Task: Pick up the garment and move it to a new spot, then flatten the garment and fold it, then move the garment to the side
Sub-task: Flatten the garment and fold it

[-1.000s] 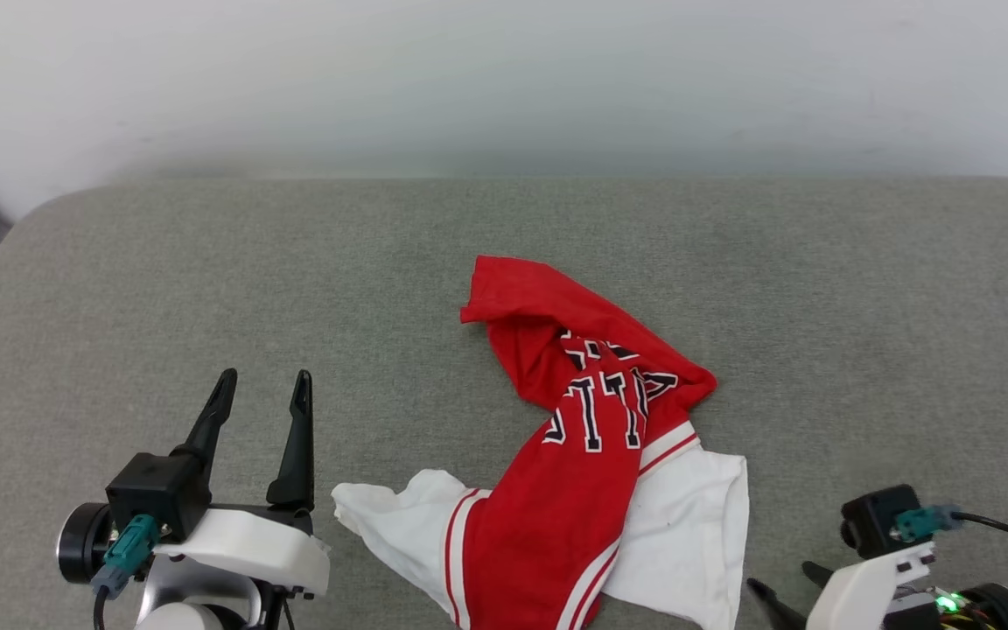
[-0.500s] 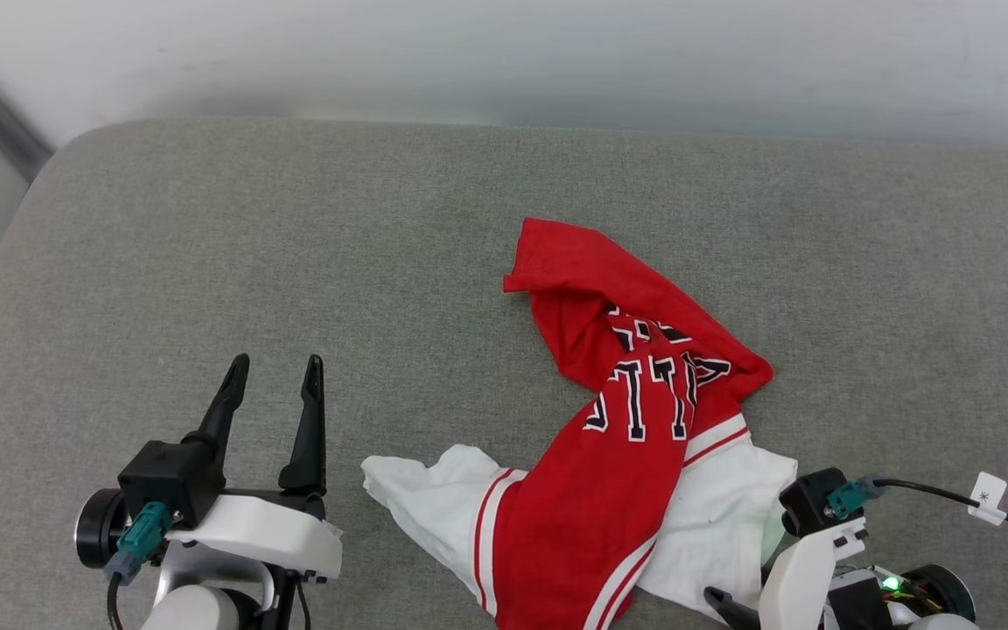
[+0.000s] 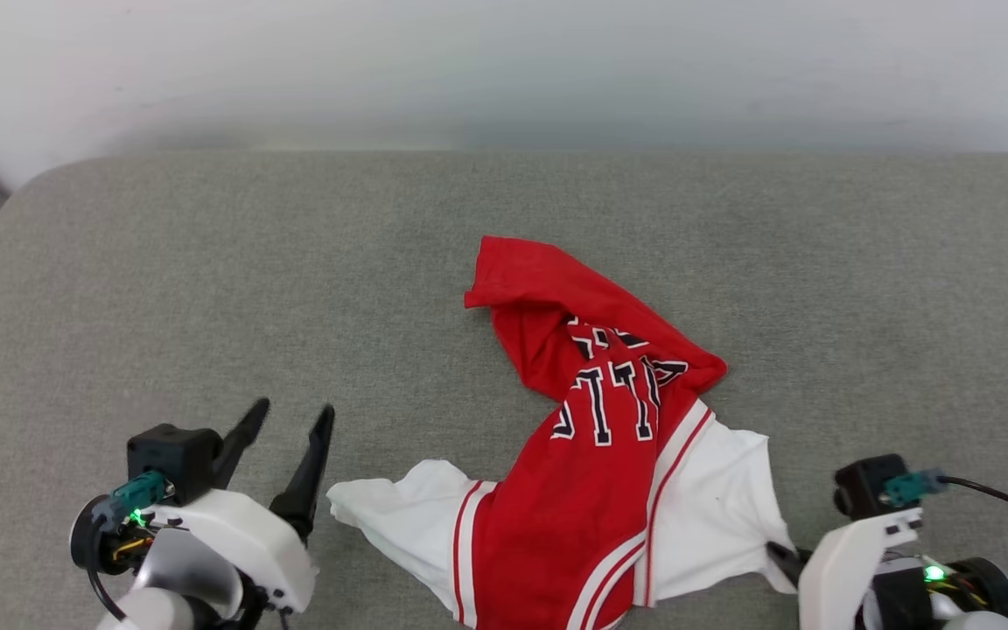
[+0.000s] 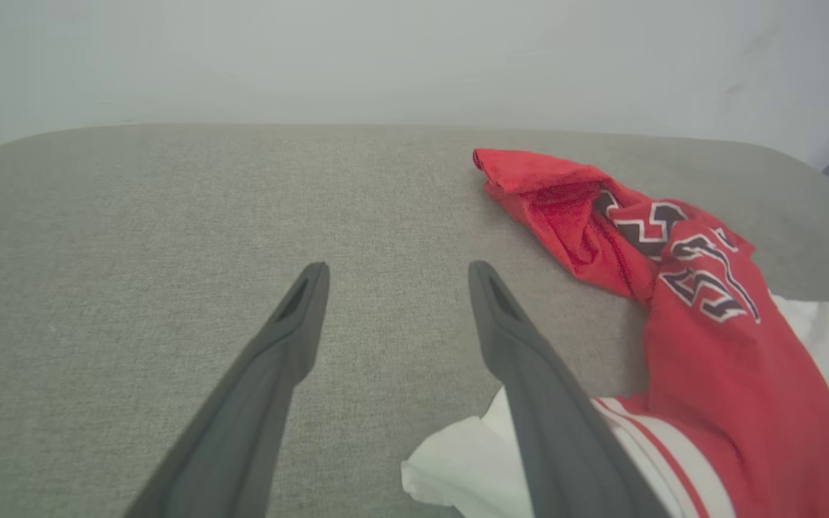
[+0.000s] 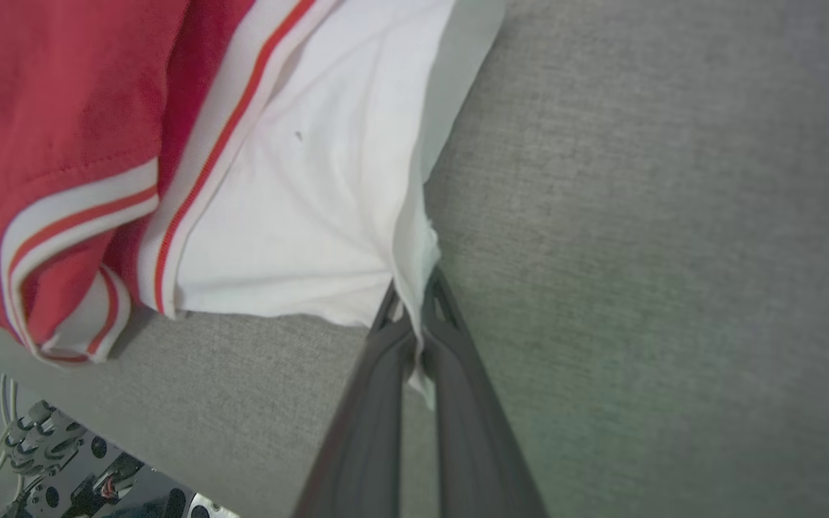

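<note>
The garment (image 3: 596, 455), a red jersey with white sleeves and black lettering, lies crumpled on the grey cushion (image 3: 206, 262). My right gripper (image 5: 413, 296) is shut on the corner of its white sleeve (image 5: 314, 194), cloth pinched between the two dark fingers; in the head view that gripper (image 3: 780, 557) sits at the sleeve's lower right corner. My left gripper (image 3: 285, 418) stands open above the bare cushion, just left of the other white sleeve (image 3: 399, 516). In the left wrist view the garment (image 4: 709, 316) lies to the right of that open gripper (image 4: 394, 277).
A pale wall (image 3: 504, 70) runs behind the cushion's far edge. The cushion's near edge (image 5: 141, 403) shows in the right wrist view, with cables and robot parts (image 5: 55, 467) below it. Bare cushion stretches left and right of the garment.
My right gripper has shut on the white sleeve's corner and drawn it taut. The head camera has shifted, and the left gripper has tilted a little to the right.
</note>
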